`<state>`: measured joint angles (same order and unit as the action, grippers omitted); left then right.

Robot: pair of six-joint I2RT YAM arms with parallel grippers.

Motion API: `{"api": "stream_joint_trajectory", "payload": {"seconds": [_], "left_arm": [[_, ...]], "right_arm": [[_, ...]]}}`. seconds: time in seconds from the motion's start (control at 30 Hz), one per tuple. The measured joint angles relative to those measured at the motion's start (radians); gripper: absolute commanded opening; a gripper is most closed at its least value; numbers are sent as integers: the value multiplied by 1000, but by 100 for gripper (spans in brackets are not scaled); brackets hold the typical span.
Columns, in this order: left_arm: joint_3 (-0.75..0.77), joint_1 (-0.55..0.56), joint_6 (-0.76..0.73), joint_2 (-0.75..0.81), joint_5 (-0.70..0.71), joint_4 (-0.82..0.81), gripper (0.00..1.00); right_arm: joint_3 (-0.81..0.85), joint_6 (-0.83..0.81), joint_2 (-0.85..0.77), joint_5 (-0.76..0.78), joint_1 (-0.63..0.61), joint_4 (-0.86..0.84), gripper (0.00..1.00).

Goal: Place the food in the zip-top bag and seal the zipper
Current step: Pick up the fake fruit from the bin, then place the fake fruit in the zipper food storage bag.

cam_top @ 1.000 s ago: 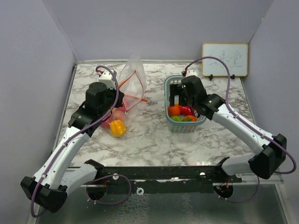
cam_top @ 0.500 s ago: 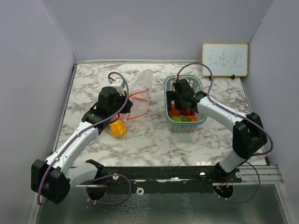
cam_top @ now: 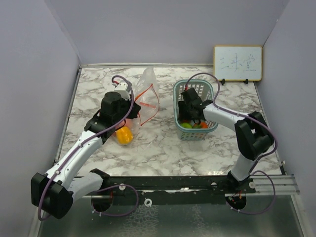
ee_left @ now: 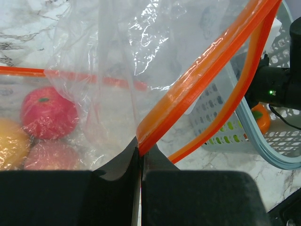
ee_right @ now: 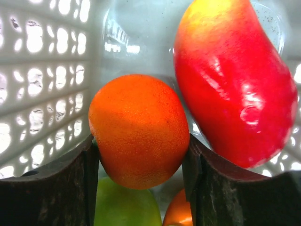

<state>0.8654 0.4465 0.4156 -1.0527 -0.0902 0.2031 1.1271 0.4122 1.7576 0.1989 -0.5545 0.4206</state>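
- Two robot arms reach over a marble table (cam_top: 158, 150), seen from above.
- At the left, the left gripper (ee_left: 141, 151) is clenched on the zipper (ee_left: 202, 70), pinching the end of the orange-red strip and the clear film beneath it.
- The zip-top bag (cam_top: 147, 88) stands up from the table at the left, its mouth hanging open toward the basket (cam_top: 196, 134).
- Through the bag's film show a red fruit (ee_left: 47, 115), a pink piece (ee_left: 51, 156) below it, and a yellow piece (ee_left: 8, 143) at the picture's left edge.
- At the right, the right gripper (ee_right: 141, 155) is down inside the teal basket, its two pads pressed against opposite sides of an orange fruit (ee_right: 138, 122).
- Touching the orange fruit's right side lies a long red and yellow fruit (ee_right: 235, 80); a green piece (ee_right: 124, 209) sits beneath.
- Against the back wall leans a small whiteboard (cam_top: 237, 62).
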Motion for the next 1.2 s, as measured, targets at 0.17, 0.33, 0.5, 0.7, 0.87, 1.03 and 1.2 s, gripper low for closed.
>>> {"api": "stream_joint_trajectory", "payload": {"seconds": [0.17, 0.33, 0.5, 0.7, 0.87, 1.03, 1.2], "left_arm": [[0, 0, 2, 11, 0, 0, 0], [-4, 0, 10, 9, 0, -6, 0], [-11, 0, 22, -18, -7, -26, 0], [-6, 0, 35, -76, -45, -47, 0], [21, 0, 50, -107, -83, -60, 0], [50, 0, 62, -111, -122, -65, 0], [79, 0, 73, -90, -177, -45, 0]], "right_arm": [[-19, -7, -50, 2, 0, -16, 36], [-34, -34, -225, -6, 0, -15, 33], [-34, -100, -456, -169, 2, -68, 31], [-34, -123, -572, -586, -15, -214, 31], [-51, -83, -544, -828, -103, -385, 31], [-54, -33, -446, -895, -165, -520, 31], [-68, -15, -367, -756, -164, -557, 31]]}}
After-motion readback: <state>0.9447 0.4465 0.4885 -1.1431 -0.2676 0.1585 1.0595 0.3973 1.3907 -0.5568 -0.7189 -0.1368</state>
